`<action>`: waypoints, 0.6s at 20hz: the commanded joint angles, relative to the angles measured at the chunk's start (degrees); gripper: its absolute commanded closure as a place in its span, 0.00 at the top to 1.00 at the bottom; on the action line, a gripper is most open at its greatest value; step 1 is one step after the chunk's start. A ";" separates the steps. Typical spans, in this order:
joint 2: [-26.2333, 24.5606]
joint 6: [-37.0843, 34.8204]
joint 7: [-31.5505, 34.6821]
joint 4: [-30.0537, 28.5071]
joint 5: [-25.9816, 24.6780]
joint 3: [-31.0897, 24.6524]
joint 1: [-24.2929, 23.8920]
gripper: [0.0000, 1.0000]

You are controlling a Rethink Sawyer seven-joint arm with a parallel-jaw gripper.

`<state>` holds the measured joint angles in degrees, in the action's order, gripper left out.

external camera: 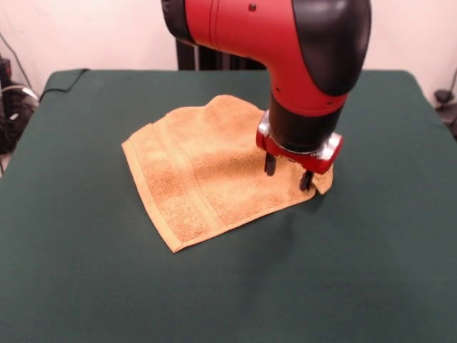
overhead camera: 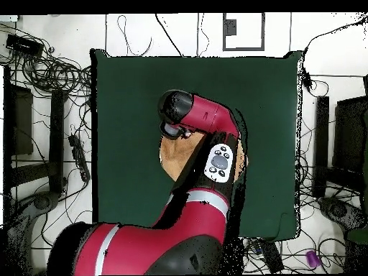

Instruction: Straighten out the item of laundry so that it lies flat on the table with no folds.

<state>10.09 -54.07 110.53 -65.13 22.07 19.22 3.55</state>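
Gripper point(external camera: 289, 173), fingers apart, down at towel point(external camera: 207, 168) right corner on table point(external camera: 86, 271); pinch only the corner layer, drag outward low.

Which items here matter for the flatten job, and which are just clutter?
Job:
- orange towel, rumpled at its far edge
- green table it lies on
- tool, down on the towel's corner, fingers apart

Clutter:
- cables on the floor off the table
- small purple object on the floor
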 commanded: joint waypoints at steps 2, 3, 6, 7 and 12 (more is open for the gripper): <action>-2.70 0.66 20.31 -0.14 5.61 -6.42 3.46 1.00; -2.32 0.22 20.26 -0.49 5.90 -6.38 3.57 1.00; -1.41 -0.61 20.28 -1.50 6.75 -6.34 3.86 1.00; -1.36 -0.44 20.35 -1.67 6.94 -6.29 3.98 1.00; -0.90 -3.16 20.82 -0.80 6.65 -5.33 4.30 1.00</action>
<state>8.44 -54.06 114.82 -65.12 25.73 19.22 5.72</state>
